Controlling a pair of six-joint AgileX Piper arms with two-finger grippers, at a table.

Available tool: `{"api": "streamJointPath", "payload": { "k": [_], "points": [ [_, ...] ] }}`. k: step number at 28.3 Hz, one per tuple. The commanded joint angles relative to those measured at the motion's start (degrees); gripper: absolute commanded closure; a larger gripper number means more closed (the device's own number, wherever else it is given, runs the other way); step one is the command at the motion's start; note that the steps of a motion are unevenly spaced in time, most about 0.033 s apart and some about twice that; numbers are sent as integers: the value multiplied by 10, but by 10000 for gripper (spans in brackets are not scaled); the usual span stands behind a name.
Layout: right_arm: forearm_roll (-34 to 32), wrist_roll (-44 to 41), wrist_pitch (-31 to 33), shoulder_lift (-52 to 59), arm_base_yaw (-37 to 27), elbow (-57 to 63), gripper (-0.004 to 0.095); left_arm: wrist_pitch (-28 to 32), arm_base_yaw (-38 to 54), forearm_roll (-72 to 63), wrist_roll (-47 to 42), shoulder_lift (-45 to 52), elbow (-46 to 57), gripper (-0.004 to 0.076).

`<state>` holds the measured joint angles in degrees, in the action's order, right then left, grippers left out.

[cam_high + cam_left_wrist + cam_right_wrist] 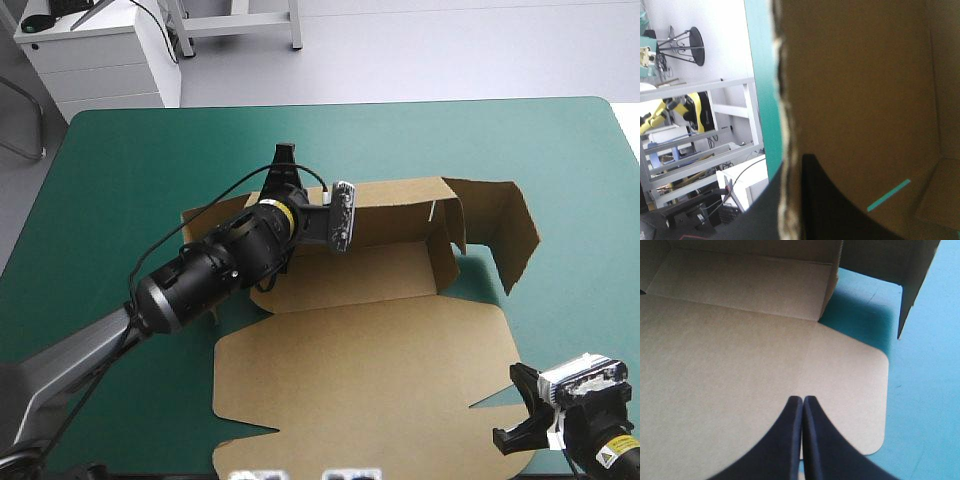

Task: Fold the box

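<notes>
The brown box (pixel 390 265) lies around the middle of the teal-green cover (pixel 130 150) and is half formed. Its far wall (pixel 400 205) and right wall (pixel 510 235) stand up, and the lid (pixel 400 400) lies flat toward the near edge. The left gripper (pixel 285 155) is at the far left corner of the box. In its wrist view a rough edge of board passes between the two black fingers (pixel 830 220), so it pinches the raised board there (one finger on each side). The right gripper (pixel 802 399) is over the near right corner of the lid, its fingers pressed together into one point and holding nothing. It is well above the board and does not touch it.
</notes>
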<state>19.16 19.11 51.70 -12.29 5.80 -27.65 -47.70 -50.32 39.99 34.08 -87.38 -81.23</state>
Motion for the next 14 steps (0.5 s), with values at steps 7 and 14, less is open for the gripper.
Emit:
{"api": "streamJointPath", "payload": {
  "k": [7,14],
  "points": [
    [37,-13,-67,-6,2,-30,922,175,-3,190,-145,67,123,731],
    [36,-21,-67,-6,2,-37,922,184,-3,254,-220,66,155,731]
  ]
}}
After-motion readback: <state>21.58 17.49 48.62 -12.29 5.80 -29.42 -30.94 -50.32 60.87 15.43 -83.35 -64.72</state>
